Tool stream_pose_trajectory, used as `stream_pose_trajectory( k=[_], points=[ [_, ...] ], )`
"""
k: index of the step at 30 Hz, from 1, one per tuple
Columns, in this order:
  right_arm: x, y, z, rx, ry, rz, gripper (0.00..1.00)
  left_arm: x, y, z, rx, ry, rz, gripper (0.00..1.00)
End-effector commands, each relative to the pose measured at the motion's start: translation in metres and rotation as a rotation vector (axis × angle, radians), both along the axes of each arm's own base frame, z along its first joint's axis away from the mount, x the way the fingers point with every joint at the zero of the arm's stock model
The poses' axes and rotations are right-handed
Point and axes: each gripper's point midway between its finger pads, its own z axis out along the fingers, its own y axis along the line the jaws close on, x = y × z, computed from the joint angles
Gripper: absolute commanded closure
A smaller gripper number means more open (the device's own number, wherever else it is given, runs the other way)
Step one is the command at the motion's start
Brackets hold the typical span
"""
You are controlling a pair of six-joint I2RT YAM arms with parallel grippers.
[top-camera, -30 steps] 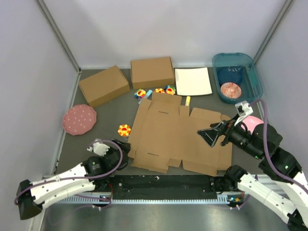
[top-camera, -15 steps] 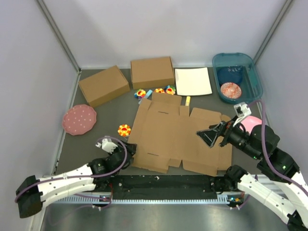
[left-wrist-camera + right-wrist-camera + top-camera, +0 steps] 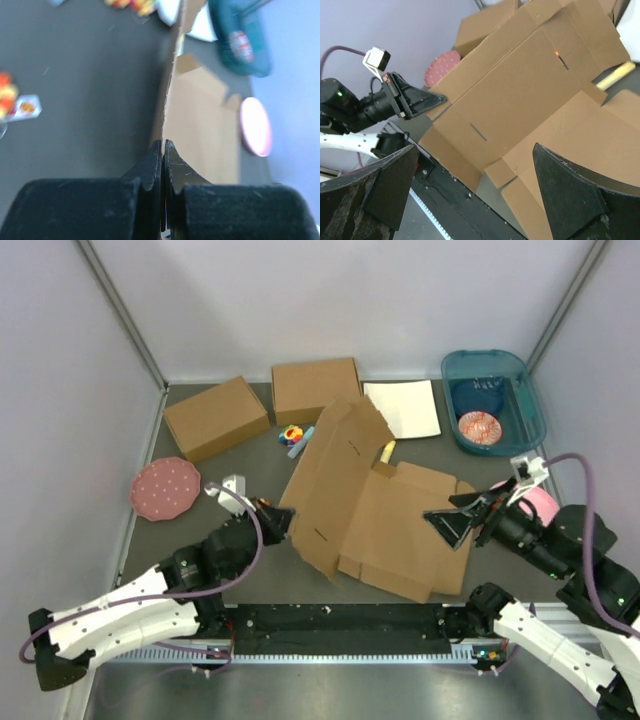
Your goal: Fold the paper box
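The left pincer (image 3: 163, 146) is pinching the left edge of the paper box (image 3: 400, 530); that panel is standing tilted while the rest is lying flat on the counter (image 3: 165, 530). The right pincer (image 3: 445, 528) is hovering spread over the flat right half.

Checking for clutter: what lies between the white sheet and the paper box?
A small yellow stick lies there, shown in the top view.
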Motion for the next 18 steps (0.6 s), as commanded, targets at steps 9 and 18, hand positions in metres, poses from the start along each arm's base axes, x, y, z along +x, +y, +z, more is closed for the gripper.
stream_pose_trajectory(
  k=[9, 18],
  points=[
    [-0.021, -0.017, 0.078, 0.033, -0.195, 0.033, 0.01, -0.022, -0.037, 0.276, 0.043, -0.631, -0.438, 1.0],
    [-0.035, -0.029, 0.103, 0.053, -0.262, 0.032, 0.01, -0.073, -0.103, 0.373, -0.196, -0.693, -0.843, 1.0]
  ],
)
